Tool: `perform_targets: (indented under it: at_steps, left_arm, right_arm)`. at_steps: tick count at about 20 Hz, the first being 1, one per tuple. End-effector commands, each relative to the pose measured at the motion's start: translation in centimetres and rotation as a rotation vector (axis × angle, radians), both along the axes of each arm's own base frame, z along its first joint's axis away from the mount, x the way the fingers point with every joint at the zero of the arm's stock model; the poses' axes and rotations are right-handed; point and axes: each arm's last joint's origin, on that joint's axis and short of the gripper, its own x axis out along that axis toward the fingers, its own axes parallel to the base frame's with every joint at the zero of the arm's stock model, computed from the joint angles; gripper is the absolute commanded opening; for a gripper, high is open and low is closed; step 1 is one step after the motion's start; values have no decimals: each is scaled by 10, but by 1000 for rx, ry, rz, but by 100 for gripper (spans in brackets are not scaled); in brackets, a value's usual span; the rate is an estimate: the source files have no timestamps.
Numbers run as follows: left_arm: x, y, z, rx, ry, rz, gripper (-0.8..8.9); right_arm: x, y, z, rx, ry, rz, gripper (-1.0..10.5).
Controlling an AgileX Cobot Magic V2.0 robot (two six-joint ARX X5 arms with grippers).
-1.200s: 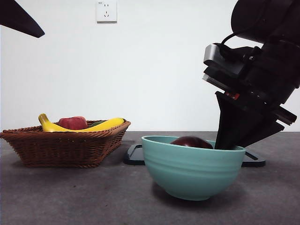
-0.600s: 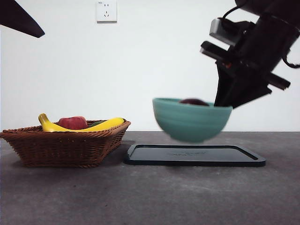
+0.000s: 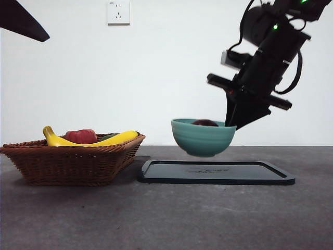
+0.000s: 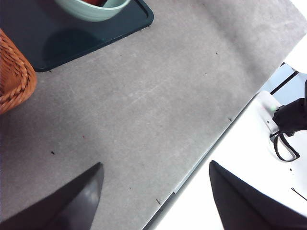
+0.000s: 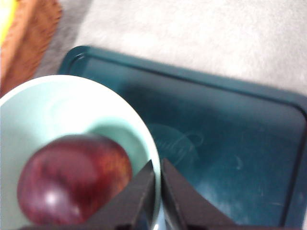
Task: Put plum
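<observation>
Plum (image 5: 74, 184) lies inside the teal bowl (image 3: 203, 136), only its top showing over the rim from the front. Right gripper (image 5: 157, 189) pinches the bowl's rim, jaws nearly together, holding it above the dark tray (image 3: 216, 172). Left gripper (image 4: 156, 196) waits wide apart.

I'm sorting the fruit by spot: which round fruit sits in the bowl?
The plum, dark maroon, lies in the teal bowl held by the right gripper. The brighter red fruit is in the basket.
</observation>
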Motion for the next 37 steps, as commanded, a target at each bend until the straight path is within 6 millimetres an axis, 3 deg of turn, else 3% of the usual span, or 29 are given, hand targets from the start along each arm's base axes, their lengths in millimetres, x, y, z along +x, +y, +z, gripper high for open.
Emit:
perform_targets:
  at_steps: [1,12,17,21,24,28,33,37]
  left_arm:
    - [1,-2,2,-5,-11,-10,343]
    - [1,-2,2,-5,-10,-10,343]
    - [1,-2,1,-4,-8,-10,343]
    - [1,-2,1,-4,-8,-10,343]
    - [1,-2,2,-6,-12,-10,343]
    - [1,-2,2,-6,-12,-10,343]
    - [1,-2,2,-6,-13,-10,343]
    - [1,-2,2,-6,-13,-10,344]
  right_arm:
    - [11,5,-5,-13,-15,6,9]
    - [20,4,-29,-64,28,-13,9]
    - [19,4,-30,-63,42,-8,11]
    - [18,3,-24,-57,33,-14,174]
    - [13,-1,-5,-53,-8,-26,178]
    - [-8,-10,43,-24,-112,-23,178]
    - [-63,-25,109,25,-210,50,178]
    - [-114,-41,140,7,-228,91,178]
